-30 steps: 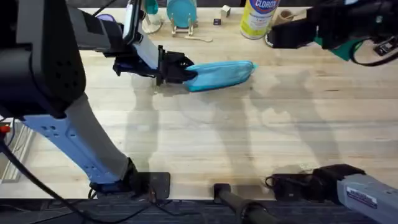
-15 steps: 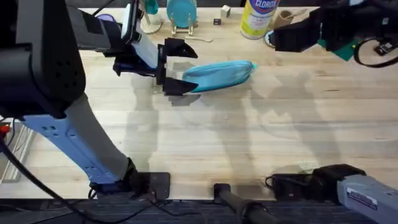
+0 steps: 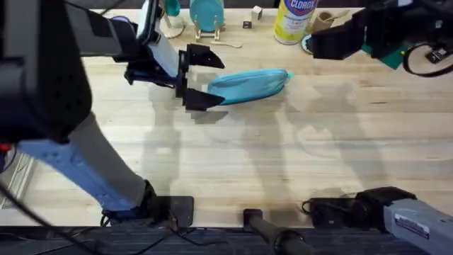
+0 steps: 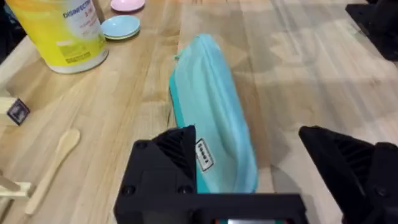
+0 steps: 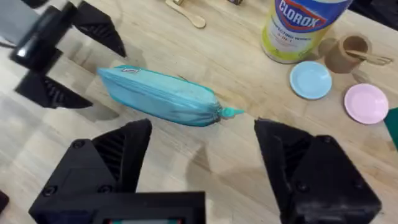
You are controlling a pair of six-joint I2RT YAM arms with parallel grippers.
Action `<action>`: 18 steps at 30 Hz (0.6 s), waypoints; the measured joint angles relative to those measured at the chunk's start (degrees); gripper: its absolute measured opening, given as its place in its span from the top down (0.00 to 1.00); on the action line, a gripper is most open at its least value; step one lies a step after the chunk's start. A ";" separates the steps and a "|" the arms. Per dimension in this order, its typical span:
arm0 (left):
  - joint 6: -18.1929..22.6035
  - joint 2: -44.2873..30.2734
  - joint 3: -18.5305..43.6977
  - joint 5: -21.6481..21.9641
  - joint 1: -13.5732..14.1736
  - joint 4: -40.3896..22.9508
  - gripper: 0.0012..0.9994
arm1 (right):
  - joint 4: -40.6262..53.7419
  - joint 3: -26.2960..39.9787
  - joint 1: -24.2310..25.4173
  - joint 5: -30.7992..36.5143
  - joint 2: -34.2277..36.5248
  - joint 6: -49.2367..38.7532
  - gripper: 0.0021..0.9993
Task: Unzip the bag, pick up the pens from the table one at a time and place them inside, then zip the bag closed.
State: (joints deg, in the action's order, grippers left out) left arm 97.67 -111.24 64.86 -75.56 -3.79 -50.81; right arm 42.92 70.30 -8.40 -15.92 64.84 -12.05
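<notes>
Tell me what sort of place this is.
Probably a robot lab workbench staged with household items: a light butcher-block wooden table, a yellow Clorox disinfectant wipes canister, small blue and pink plates, and a turquoise fabric zip pouch.

Bag (image 4: pixel 214 124) end between open left gripper (image 4: pixel 258 171) fingers.

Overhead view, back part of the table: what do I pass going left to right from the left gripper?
Left gripper → blue bag → yellow Clorox tub → right gripper.
</notes>
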 joint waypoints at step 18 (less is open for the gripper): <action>-42.02 34.05 0.00 29.29 0.00 -5.47 0.00 | 1.03 0.00 0.00 0.01 0.01 0.00 0.00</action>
State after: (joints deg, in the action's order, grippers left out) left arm 55.65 -77.19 64.86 -46.27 -3.79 -56.28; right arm 43.94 70.30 -8.40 -15.91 64.85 -12.05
